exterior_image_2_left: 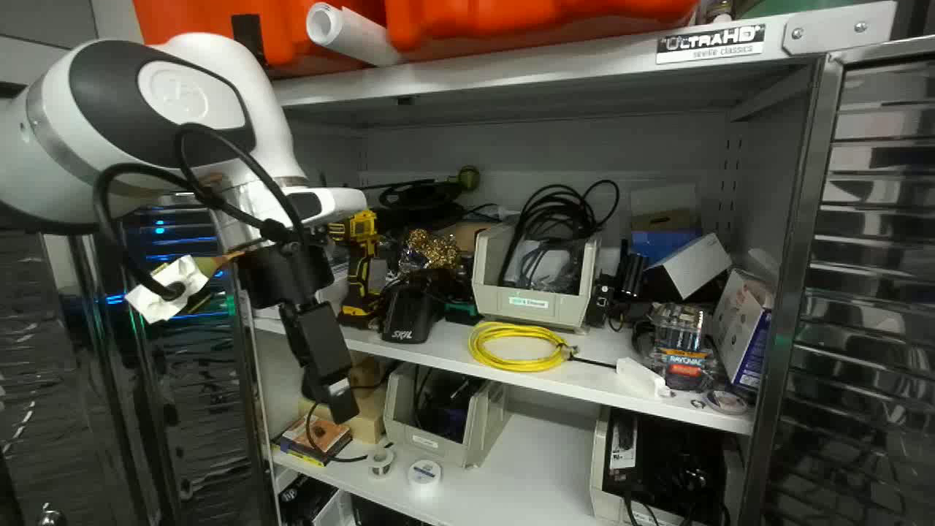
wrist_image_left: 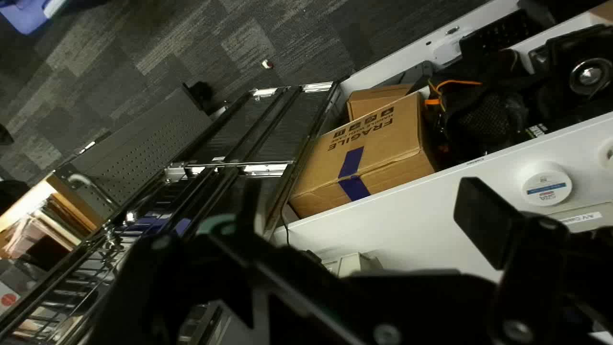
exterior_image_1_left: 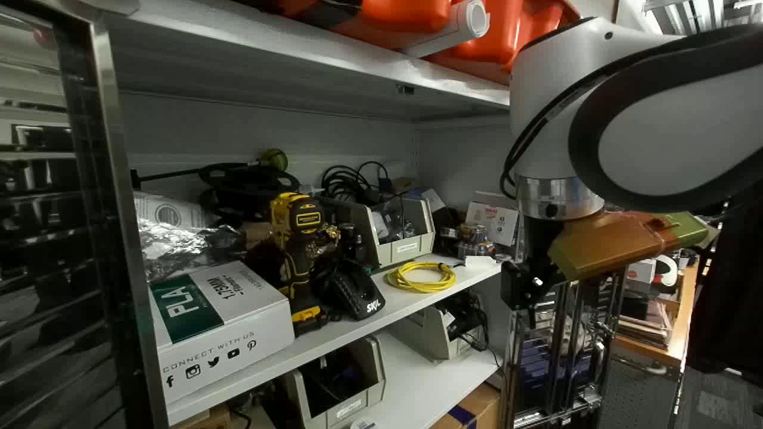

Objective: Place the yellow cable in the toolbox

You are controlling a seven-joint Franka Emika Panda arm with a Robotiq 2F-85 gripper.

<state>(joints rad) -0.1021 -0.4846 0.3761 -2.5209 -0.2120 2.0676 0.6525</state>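
- We see the yellow cable (exterior_image_2_left: 520, 363) coiled near the front edge of the shelf (exterior_image_2_left: 592, 378), just in front of the toolbox (exterior_image_2_left: 559, 310).
- Our end effector (wrist_image_left: 366, 215) hangs beyond that edge, well apart from the yellow cable, jaws spread wide.
- We spot the drill (exterior_image_2_left: 359, 274) nearer the shelf's left edge.

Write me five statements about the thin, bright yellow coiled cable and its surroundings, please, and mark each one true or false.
1. The thin, bright yellow coiled cable lies on a white shelf. True.
2. The cable is being gripped. False: the black gripper is open and apart from it.
3. In both exterior views, the black plastic unit marked SKIL appears between the yellow-and-black power drill and the cable. True.
4. The cable lies inside a container. False: it lies in front of the pale grey plastic bin.
5. The brown cardboard box in the wrist view is printed FRAGILE. True.
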